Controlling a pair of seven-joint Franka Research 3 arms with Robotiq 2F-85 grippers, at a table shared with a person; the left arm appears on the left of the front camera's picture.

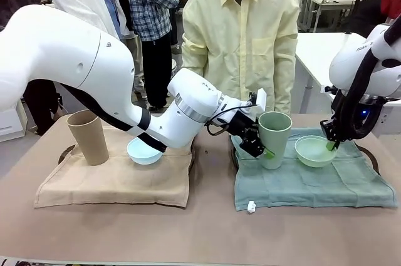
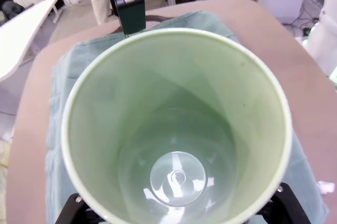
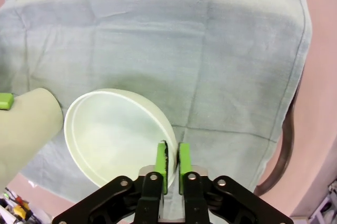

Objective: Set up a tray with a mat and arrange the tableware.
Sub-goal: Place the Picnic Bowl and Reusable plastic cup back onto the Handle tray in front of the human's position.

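Note:
My left gripper (image 1: 262, 147) reaches across the middle and is shut on the pale green cup (image 1: 274, 138), which stands upright on the green mat (image 1: 326, 184). In the left wrist view the cup (image 2: 179, 129) sits between the fingers (image 2: 73, 211), mouth toward the camera. My right gripper (image 1: 332, 144) is at the right rim of the pale green bowl (image 1: 315, 151). In the right wrist view its pads (image 3: 161, 162) pinch the rim of the bowl (image 3: 113, 134). The tan cup (image 1: 88, 138) and the light blue bowl (image 1: 143, 151) rest on the tan mat (image 1: 113, 184).
Dark tray rims (image 1: 371, 153) show under both mats. A person in a yellow shirt (image 1: 241, 28) stands at the far side of the table, with other people behind. A small white tag (image 1: 250, 206) lies at the green mat's front edge.

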